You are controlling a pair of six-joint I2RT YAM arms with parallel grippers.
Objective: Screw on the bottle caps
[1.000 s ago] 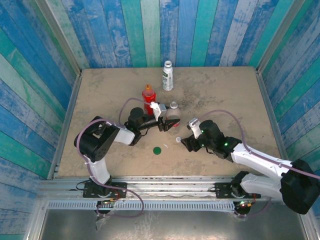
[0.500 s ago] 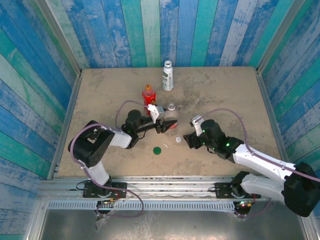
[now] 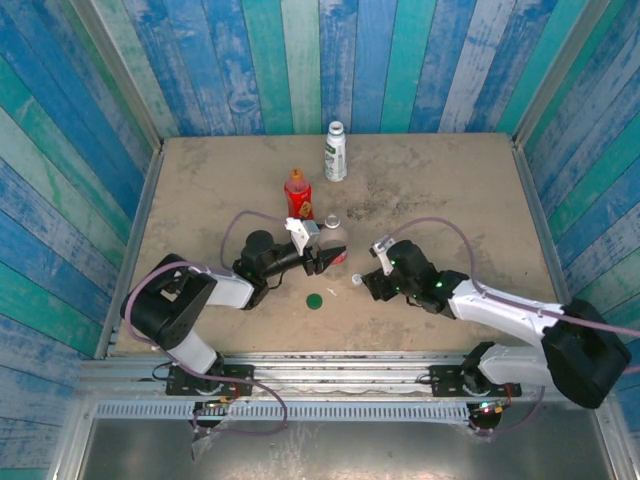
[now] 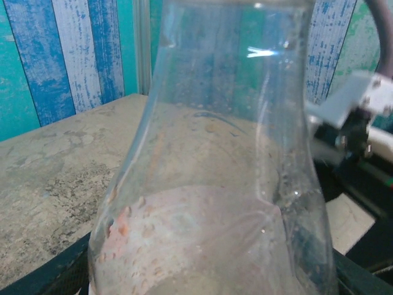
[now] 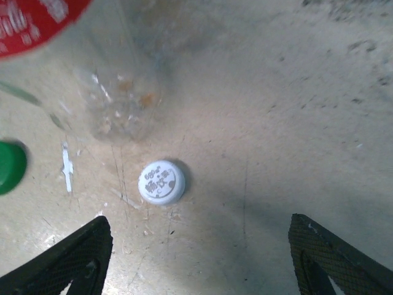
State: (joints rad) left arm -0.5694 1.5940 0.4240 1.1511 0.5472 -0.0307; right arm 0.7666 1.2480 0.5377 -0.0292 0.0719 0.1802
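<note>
**Top external**
- Table (image 3: 200,200): tan and scuffed.
- White-labelled bottle (image 3: 336,152): upright by the middle of the far edge.
- Red bottle (image 3: 297,193): upright, nearer the centre. Its top is orange.
- Clear bottle (image 3: 333,238): at the centre of the table. It is partly hidden by the left gripper (image 3: 322,257), which is clamped on it.
- Green cap (image 3: 315,299): lying flat, toward the near edge.
- White cap (image 3: 357,281): a speck just ahead of the right gripper (image 3: 366,283), whose spread is hard to judge here.

**Left wrist**
- Clear bottle (image 4: 212,153): very close, cut off at top and bottom.
- Left gripper (image 4: 212,270): dark fingers (image 4: 55,276) are cropped at the lower corners, one against each flank of the bottle.

**Right wrist**
- Right gripper (image 5: 198,220): jaws wide and holding nothing, with the fingers (image 5: 325,252) cropped at the bottom.
- White cap (image 5: 161,182): printed side up, ahead of the fingers and touching neither.
- Clear bottle (image 5: 116,80): blurred at upper left, with its red label cut off.
- Green cap (image 5: 9,166): cut off by the left edge.
</note>
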